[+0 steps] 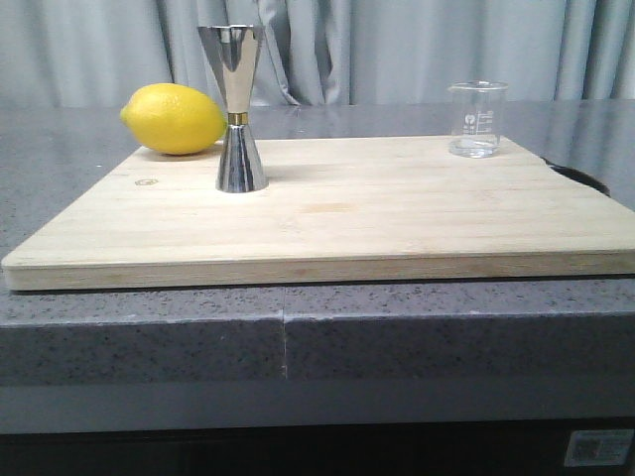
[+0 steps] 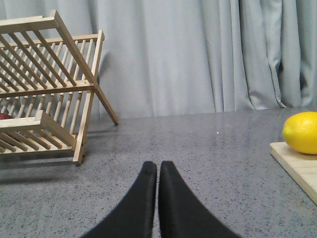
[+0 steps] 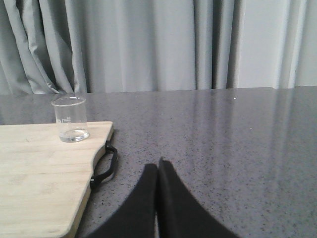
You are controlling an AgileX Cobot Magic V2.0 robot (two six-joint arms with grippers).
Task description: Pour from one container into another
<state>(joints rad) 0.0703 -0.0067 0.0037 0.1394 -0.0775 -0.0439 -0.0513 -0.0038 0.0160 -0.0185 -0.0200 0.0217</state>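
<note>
A grey speckled stone counter (image 1: 119, 327) carries a pale wooden cutting board (image 1: 347, 213) with a black handle (image 3: 105, 166) at its right end. A wooden dish rack (image 2: 47, 89) stands on the counter, well left of the board.

Beaker (image 1: 477, 119) print too small to read; rack (image 2: 44, 89) and board (image 1: 327, 213) run off frame edges

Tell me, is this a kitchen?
Probably a kitchen-style setup: a wooden cutting board on a grey stone counter, with a lemon and a wooden dish rack nearby.
</note>
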